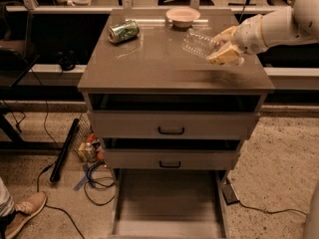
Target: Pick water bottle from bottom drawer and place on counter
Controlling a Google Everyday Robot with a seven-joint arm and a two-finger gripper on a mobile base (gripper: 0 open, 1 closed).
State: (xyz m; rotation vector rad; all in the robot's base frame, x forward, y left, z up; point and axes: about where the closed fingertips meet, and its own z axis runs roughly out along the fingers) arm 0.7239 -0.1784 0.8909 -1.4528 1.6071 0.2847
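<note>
My gripper (223, 46) is above the right side of the counter (159, 68) and is opening around the water bottle (198, 43), a clear ribbed bottle tilted on its side above the surface. The bottle's base points left toward the counter's middle. The bottom drawer (169, 203) is pulled out below the cabinet and shows only a bare flat floor.
A crushed green soda can (123, 31) lies at the counter's back left. A pink bowl (183, 16) stands at the back middle. The two upper drawers (172, 126) are partly open. Cables and a black bar (64, 151) lie on the floor at left, beside a shoe (22, 215).
</note>
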